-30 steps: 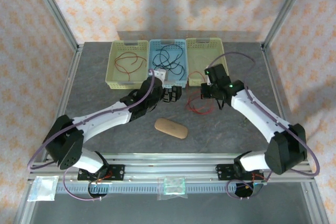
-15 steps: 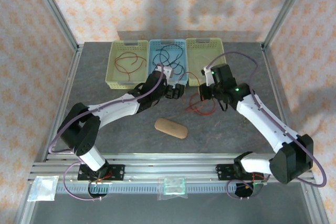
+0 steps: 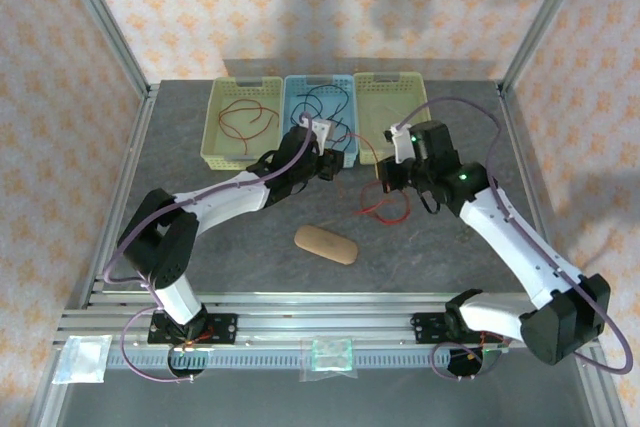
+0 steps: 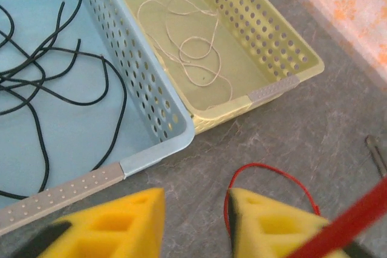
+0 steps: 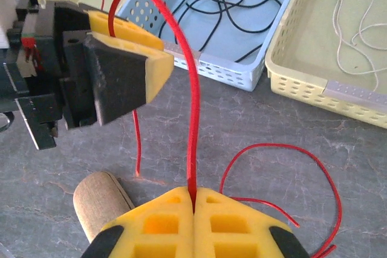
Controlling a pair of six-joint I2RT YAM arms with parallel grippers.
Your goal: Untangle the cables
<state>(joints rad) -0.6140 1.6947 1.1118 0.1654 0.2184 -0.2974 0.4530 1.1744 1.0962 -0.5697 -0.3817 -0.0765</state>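
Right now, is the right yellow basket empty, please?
Not empty: a pale cable lies looped loosely on the floor of the basket.

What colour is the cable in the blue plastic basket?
Black; the thin looping cable shows best in left wrist view.

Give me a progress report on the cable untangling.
Done: black cables, a white cable and one red cable lie sorted in separate baskets. In hand: the right gripper is shut on a second red cable, left gripper open close by. Left: binning that cable and another red one looped on the table.
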